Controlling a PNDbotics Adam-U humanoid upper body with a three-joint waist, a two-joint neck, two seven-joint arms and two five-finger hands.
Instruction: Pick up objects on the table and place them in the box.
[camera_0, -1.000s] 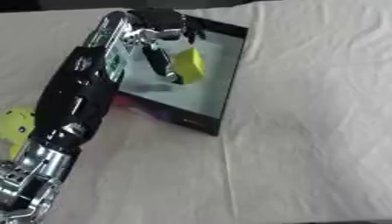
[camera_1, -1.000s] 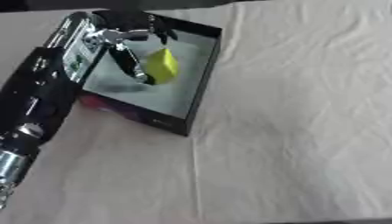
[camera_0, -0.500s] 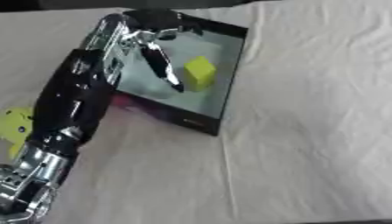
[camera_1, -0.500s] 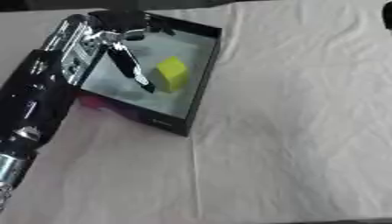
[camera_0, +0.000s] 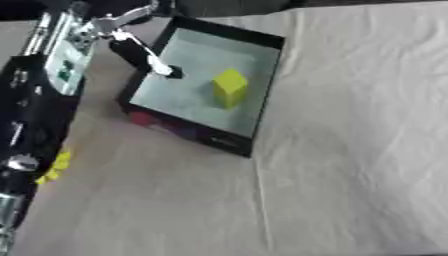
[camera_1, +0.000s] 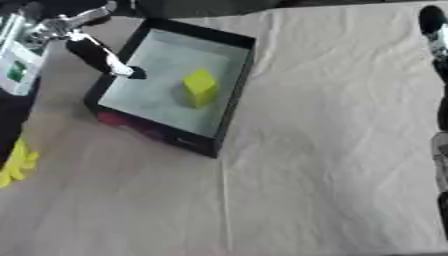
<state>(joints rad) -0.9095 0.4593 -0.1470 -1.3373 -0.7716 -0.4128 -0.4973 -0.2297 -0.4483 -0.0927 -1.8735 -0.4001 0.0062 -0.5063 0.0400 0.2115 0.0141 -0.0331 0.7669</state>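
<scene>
Black-walled open box with pale grey floor (camera_0: 268, 65) set askew on cream cloth-covered tabletop (camera_0: 350, 150); wide bare cloth to right and front. Yellow block (camera_1: 199, 87) inside box, near its right wall, long axis upright, slightly tilted. Left hand (camera_0: 140, 50) over box's left rim, fingers straight, holding nothing. Yellow object (camera_1: 16, 162) at left edge, clearer in right eye view. Right hand: dark shape at right edge, right eye view only; fingers cannot be told.

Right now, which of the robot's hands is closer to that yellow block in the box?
The left hand. Its fingers hang over the box's left edge, beside the yellow block. The right hand shows only at the far right edge, well away.
</scene>
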